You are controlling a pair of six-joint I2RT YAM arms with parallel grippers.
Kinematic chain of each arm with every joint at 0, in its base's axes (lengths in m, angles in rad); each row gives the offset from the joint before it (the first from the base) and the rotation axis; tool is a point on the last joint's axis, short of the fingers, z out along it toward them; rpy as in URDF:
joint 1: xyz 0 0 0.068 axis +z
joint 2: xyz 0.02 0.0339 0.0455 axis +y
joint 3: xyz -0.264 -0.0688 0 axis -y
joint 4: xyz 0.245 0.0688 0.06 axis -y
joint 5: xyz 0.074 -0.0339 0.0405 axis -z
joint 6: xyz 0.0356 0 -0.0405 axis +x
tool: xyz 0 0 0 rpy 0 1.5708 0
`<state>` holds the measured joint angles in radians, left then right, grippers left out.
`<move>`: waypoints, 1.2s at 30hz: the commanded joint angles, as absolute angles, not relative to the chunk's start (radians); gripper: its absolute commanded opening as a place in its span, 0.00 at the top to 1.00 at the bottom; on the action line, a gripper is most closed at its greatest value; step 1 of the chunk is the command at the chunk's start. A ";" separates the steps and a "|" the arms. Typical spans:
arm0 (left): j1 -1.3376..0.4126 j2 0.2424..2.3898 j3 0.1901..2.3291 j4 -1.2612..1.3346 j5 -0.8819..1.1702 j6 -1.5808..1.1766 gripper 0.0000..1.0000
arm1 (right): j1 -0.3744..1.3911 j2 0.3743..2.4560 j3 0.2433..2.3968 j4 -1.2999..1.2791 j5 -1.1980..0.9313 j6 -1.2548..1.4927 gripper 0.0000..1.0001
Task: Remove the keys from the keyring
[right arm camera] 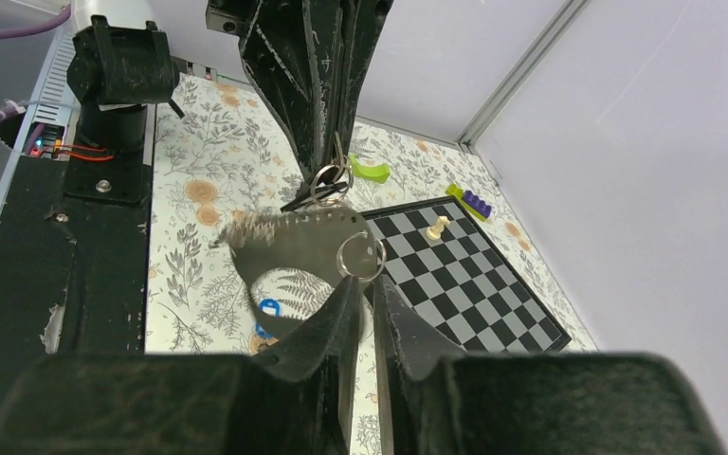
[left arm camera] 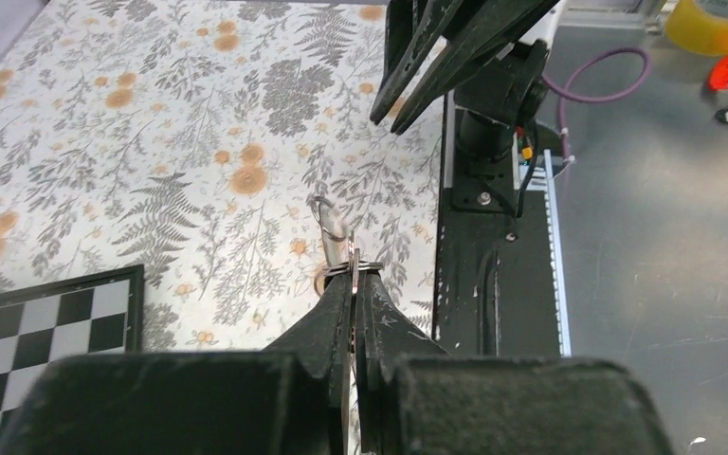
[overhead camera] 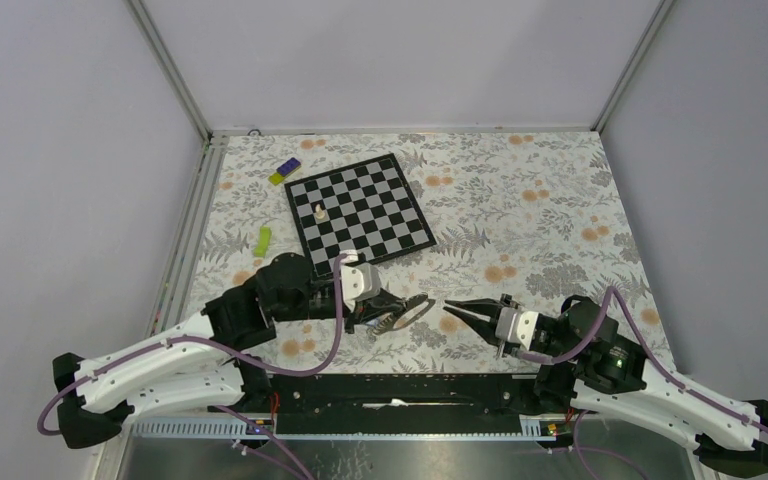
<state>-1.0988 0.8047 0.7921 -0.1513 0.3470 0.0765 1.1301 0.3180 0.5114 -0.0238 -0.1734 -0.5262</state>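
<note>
My left gripper (left arm camera: 355,277) is shut on a thin silvery key seen edge-on, and a wire ring (left arm camera: 352,266) crosses its fingertips. In the right wrist view the keys (right arm camera: 328,182) hang in a bunch under that gripper (right arm camera: 327,152), one of them dark. My right gripper (right arm camera: 365,281) points at them with its jaws a little apart and nothing between them. A small metal ring (right arm camera: 360,256) sits just past its tips, against the grey blur of the swinging keys. A blue tag (right arm camera: 266,318) shows by the blur. I cannot tell which ring is the keyring.
A chessboard (overhead camera: 360,208) with a white chess piece (overhead camera: 318,211) lies behind the grippers. A green piece (overhead camera: 263,239) and a purple-and-yellow block (overhead camera: 284,171) lie to its left. The black base rail (overhead camera: 400,390) runs along the near edge.
</note>
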 commanded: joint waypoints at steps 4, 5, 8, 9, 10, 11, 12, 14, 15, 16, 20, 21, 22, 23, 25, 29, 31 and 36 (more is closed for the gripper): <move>-1.103 0.799 0.926 -0.311 0.305 0.221 1.00 | 1.126 0.312 0.509 0.047 -0.160 -0.503 0.81; -1.102 0.800 0.935 -0.321 0.307 0.232 1.00 | 1.126 0.312 0.508 0.049 -0.160 -0.499 0.81; -1.103 0.805 0.959 -0.344 0.330 0.269 1.00 | 1.126 0.310 0.507 0.059 -0.168 -0.492 0.80; -1.103 0.808 0.967 -0.350 0.340 0.282 1.00 | 1.126 0.308 0.507 0.066 -0.173 -0.486 0.79; -1.103 0.811 0.975 -0.356 0.349 0.295 1.00 | 1.126 0.309 0.505 0.078 -0.179 -0.479 0.78; -1.102 0.813 0.983 -0.360 0.360 0.307 1.00 | 1.126 0.311 0.505 0.091 -0.187 -0.469 0.76; -1.103 0.816 0.993 -0.364 0.368 0.324 1.00 | 1.126 0.313 0.500 0.108 -0.200 -0.454 0.74; -1.103 0.819 1.002 -0.368 0.392 0.363 1.00 | 1.126 0.322 0.498 0.141 -0.223 -0.423 0.69; -1.103 0.819 1.005 -0.368 0.401 0.384 1.00 | 1.126 0.331 0.498 0.156 -0.232 -0.404 0.67; -1.103 0.820 1.009 -0.367 0.409 0.407 1.00 | 1.126 0.339 0.500 0.170 -0.242 -0.385 0.64; -1.103 0.834 1.051 -0.415 0.413 0.528 1.00 | 1.126 0.372 0.515 0.194 -0.288 -0.345 0.57; -1.103 0.840 1.068 -0.446 0.416 0.581 1.00 | 1.126 0.377 0.520 0.195 -0.292 -0.338 0.56; -1.103 0.847 1.085 -0.477 0.416 0.638 1.00 | 1.126 0.382 0.523 0.196 -0.292 -0.332 0.55; -1.103 0.856 1.101 -0.519 0.412 0.691 1.00 | 1.126 0.385 0.527 0.198 -0.288 -0.324 0.54; -1.103 0.871 1.143 -0.591 0.414 0.803 1.00 | 1.126 0.389 0.531 0.198 -0.280 -0.315 0.52; -1.103 0.907 1.217 -0.721 0.376 0.997 1.00 | 1.126 0.404 0.536 0.207 -0.264 -0.284 0.50; -1.105 0.923 1.239 -0.750 0.349 1.047 1.00 | 1.127 0.413 0.530 0.236 -0.261 -0.255 0.50; -1.111 0.918 1.245 -0.730 0.399 1.160 1.00 | 1.126 0.465 0.496 0.366 -0.265 -0.165 0.50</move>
<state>-1.1034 0.9257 1.1984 -0.7361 0.3664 0.9970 1.1301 0.4274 0.4999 0.2039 -0.2565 -0.2573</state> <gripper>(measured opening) 0.018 0.503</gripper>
